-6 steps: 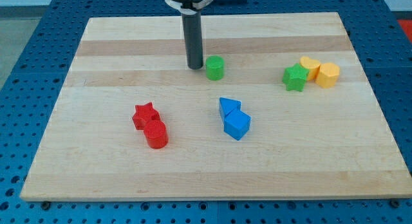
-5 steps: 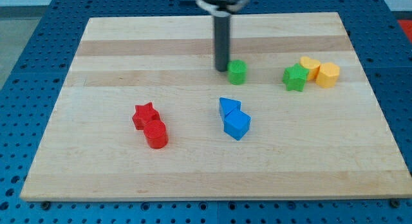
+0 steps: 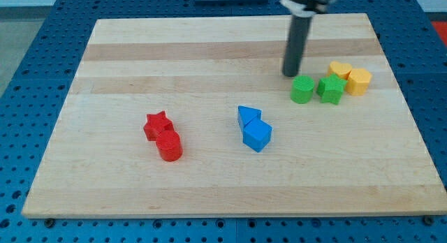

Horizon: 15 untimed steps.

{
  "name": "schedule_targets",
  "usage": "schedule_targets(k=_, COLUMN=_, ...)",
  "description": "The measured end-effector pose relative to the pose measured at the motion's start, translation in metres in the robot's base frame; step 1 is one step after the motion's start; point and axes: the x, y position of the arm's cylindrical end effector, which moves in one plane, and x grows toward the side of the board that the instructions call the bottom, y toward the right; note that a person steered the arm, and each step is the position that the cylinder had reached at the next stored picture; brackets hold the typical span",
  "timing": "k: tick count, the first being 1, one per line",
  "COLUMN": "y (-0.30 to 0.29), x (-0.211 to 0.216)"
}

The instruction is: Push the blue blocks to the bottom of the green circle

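Two blue blocks sit together near the board's middle: a blue triangle (image 3: 246, 116) and, touching it at its lower right, a blue cube (image 3: 257, 135). The green circle (image 3: 302, 90) stands to their upper right, right next to a green star (image 3: 331, 90). My tip (image 3: 289, 73) is just above and left of the green circle, close to it or touching it, and well up and right of the blue blocks.
A yellow heart (image 3: 340, 70) and a yellow hexagon (image 3: 360, 82) sit right of the green star. A red star (image 3: 158, 124) and a red cylinder (image 3: 169, 145) sit at the left. The wooden board (image 3: 209, 194) lies on a blue pegboard table.
My tip swept to the view's right, pushing the green circle right and slightly down against the green star; the star and yellow blocks shifted slightly right. The blue blocks did not move.
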Motion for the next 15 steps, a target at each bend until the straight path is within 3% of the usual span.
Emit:
schedule_targets(k=2, y=-0.112, x=0.026)
schedule_targets(k=3, y=-0.109, x=0.116)
schedule_targets(k=4, y=-0.107, x=0.154)
schedule_targets(k=5, y=-0.101, x=0.163)
schedule_targets(k=7, y=-0.008, x=0.129)
schedule_targets(k=9, y=0.000, x=0.110)
schedule_targets(k=11, y=0.004, x=0.192)
schedule_targets(k=12, y=0.034, x=0.190)
schedule_targets(k=13, y=0.049, x=0.142)
schedule_targets(k=15, y=0.049, x=0.123)
